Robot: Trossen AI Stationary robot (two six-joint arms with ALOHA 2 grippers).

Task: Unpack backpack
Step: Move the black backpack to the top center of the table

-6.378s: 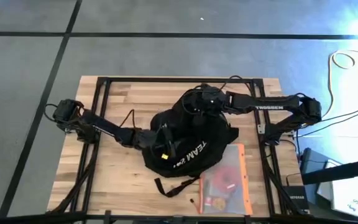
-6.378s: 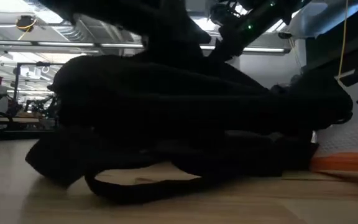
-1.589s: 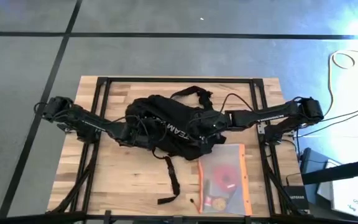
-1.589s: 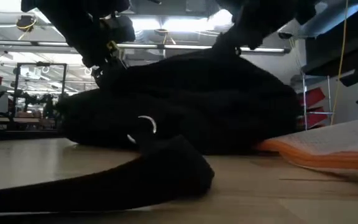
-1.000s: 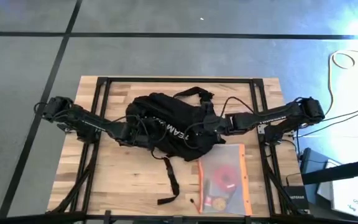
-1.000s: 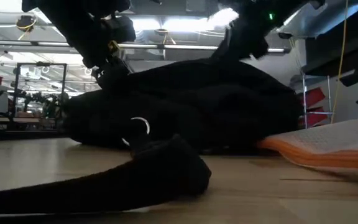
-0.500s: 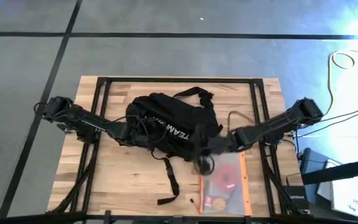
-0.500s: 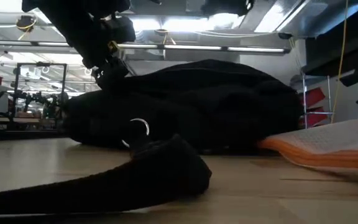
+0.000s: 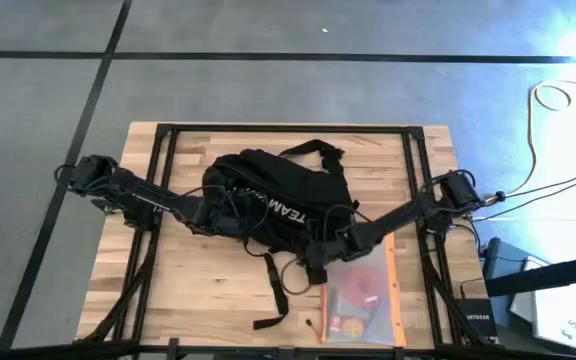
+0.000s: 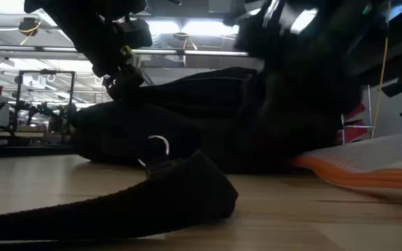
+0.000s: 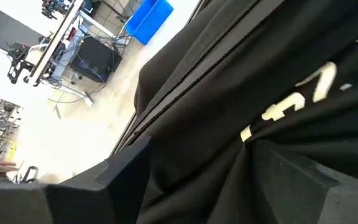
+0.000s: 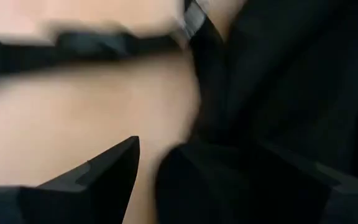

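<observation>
High view: the black backpack (image 9: pixel 273 205) lies mid-table on the wooden table (image 9: pixel 188 290), the left gripper (image 9: pixel 230 212) buried in its left side, fingers hidden, while the right gripper (image 9: pixel 313 268) hovers at its near edge beside an orange-edged pouch (image 9: pixel 360 290), fingers spread.
</observation>
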